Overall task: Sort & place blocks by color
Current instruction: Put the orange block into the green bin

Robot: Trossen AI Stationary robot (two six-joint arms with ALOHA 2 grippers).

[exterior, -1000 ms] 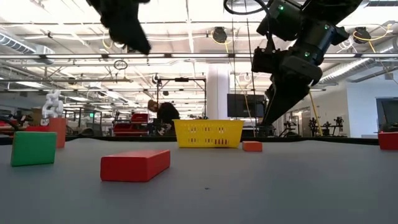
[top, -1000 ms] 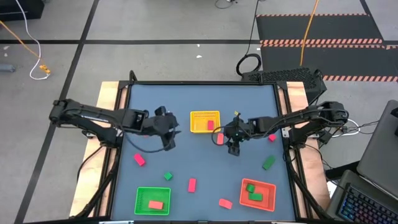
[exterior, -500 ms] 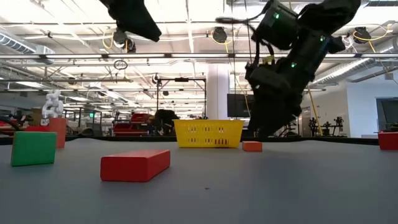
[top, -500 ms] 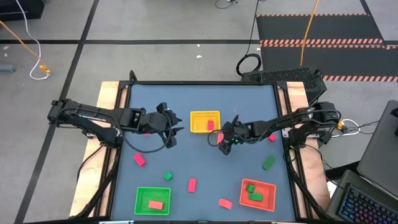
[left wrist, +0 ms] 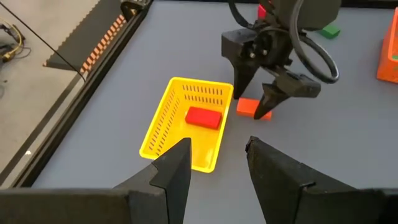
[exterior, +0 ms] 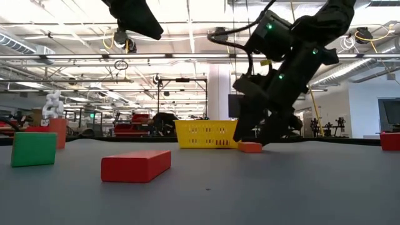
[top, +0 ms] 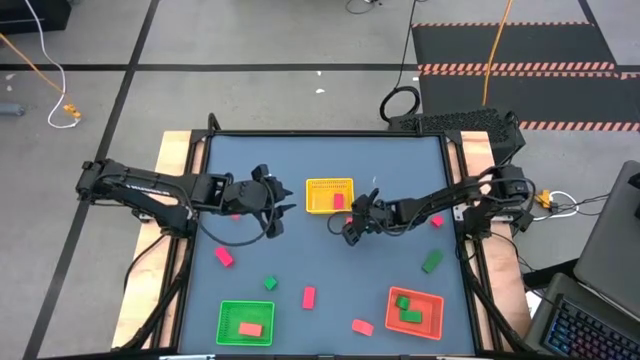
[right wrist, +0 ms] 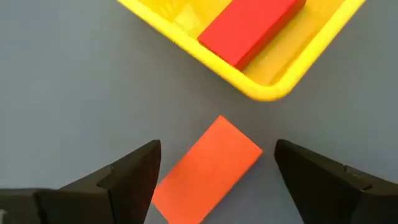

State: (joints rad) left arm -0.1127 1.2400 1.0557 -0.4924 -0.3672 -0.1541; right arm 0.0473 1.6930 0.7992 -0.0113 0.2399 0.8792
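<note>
Grey concrete floor (top: 250,40) with an orange cable (top: 497,40), bright ceiling lights (exterior: 56,28).

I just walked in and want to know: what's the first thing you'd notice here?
The right gripper, fingers open, comes down over an orange block lying on the table beside the yellow basket, which holds one red block. The left gripper hovers open beside that basket.

Three square mesh baskets: one yellow plastic basket (top: 312,196), one green basket (top: 228,312), one red basket (top: 434,300). Twelve small solid blocks: four green blocks (top: 431,262), four pink-red blocks (top: 224,257), and four salmon-orange blocks (top: 362,326), one of them an orange bar (right wrist: 205,169) just beside the yellow basket. Two dark robot arms (top: 150,185).
</note>
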